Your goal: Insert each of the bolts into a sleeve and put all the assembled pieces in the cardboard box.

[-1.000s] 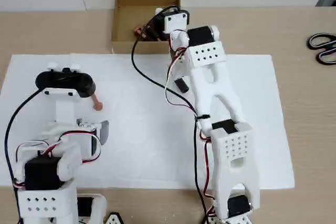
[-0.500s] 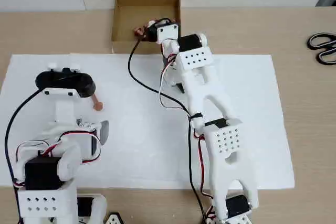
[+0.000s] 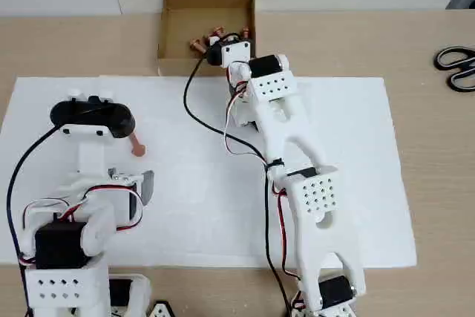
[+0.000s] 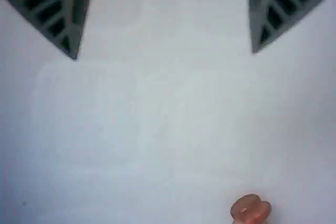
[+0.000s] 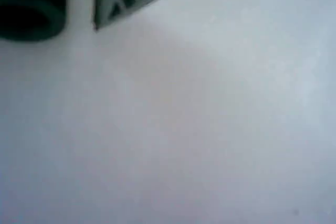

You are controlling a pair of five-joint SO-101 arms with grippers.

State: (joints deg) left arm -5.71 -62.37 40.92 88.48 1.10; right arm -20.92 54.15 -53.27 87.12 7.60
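Observation:
The cardboard box (image 3: 169, 31) stands at the far edge of the table, with several copper-coloured pieces (image 3: 202, 43) lying inside near its front wall. My right gripper (image 3: 217, 51) hangs at that front wall. In the right wrist view it (image 5: 81, 22) is open, with a black sleeve beside the one finger in view. One copper bolt (image 3: 136, 147) lies on the white sheet just right of my left arm's head. My left gripper (image 4: 165, 24) hovers open over bare sheet, and the bolt (image 4: 251, 211) sits a little way off from it.
A white sheet (image 3: 200, 206) covers the middle of the wooden table. Black scissors (image 3: 456, 67) lie at the far right edge. A black cable (image 3: 194, 102) loops from the right arm's head across the sheet.
The right arm drew back from over the box toward its front wall, and the copper piece it carried now lies in the box. The left arm stayed still.

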